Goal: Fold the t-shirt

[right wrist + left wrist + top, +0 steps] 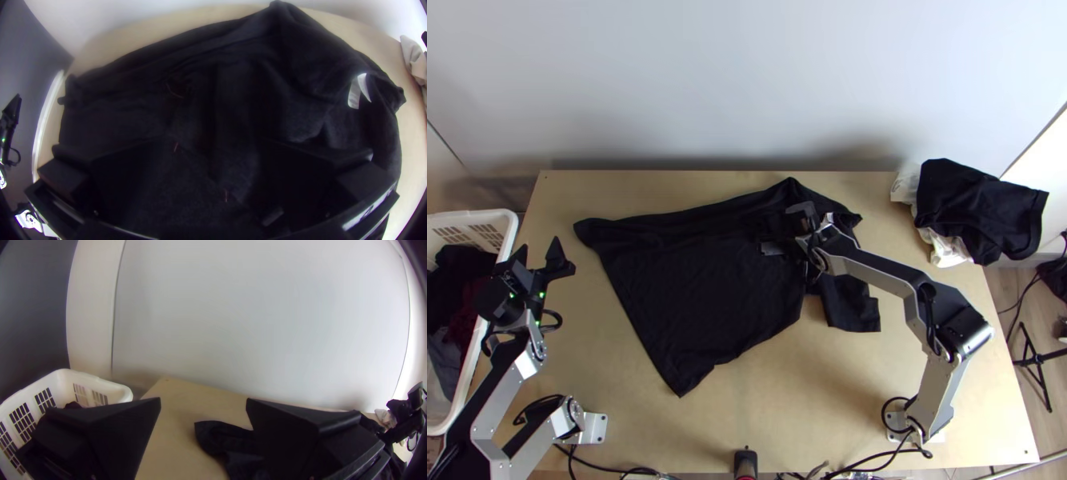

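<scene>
The light wooden table (747,436) lies in front of me, and the black t-shirt (699,280) is spread unevenly over its middle, rumpled toward the right, with one flap sticking out at the near right. The white basket (487,214) stands beside the table's left edge, dark clothes (459,280) inside. Another black garment (979,208) lies at the far right corner over something white and crumpled (951,252). My left end effector (540,244) is wide open near the basket, holding nothing, well apart from the shirt. My right end effector (777,230) is also wide open, over the shirt's right part, gripping none that I can see. A small white label (354,94) shows on the shirt.
</scene>
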Robot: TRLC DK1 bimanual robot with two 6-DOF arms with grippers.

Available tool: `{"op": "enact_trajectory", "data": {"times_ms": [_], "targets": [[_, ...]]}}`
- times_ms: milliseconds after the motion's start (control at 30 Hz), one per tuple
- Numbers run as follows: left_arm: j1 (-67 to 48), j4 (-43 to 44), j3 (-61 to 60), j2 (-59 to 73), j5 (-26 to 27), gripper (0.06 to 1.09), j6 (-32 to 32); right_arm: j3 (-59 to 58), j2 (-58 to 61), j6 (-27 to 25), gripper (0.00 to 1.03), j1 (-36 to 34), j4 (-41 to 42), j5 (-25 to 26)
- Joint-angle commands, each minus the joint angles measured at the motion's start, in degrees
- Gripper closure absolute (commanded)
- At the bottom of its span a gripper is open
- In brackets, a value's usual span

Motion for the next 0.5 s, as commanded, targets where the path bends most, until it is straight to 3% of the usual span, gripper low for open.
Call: {"op": "enact_trajectory", "data": {"times_ms": [0,133,233,300,400,467], "targets": [[3.19,-0.48,-0.15,-0.86,2.16,0.15,0.02,3.12,2.9,-0.57,0.07,0.01,-3.26,0.54],[4.51,-0.83,-0.06,-1.65,3.48,0.15,0.02,3.56,2.9,-0.92,0.07,0.01,-4.93,0.81],[4.86,-1.45,0.03,-2.27,3.74,0.15,0.02,3.65,2.73,-2.41,0.23,0.1,-5.72,2.91],[5.13,-1.63,0.03,-2.53,4.18,0.15,0.02,3.82,2.29,-3.11,0.48,0.19,-5.81,3.44],[5.48,-1.71,0.12,-2.62,4.62,0.15,0.1,4.26,1.32,-4.26,0.99,0.19,-5.63,3.88],[5.57,-1.71,0.12,-2.45,4.62,0.15,0.19,4.26,0.79,-4.78,1.0,0.19,-5.63,3.88]]}}
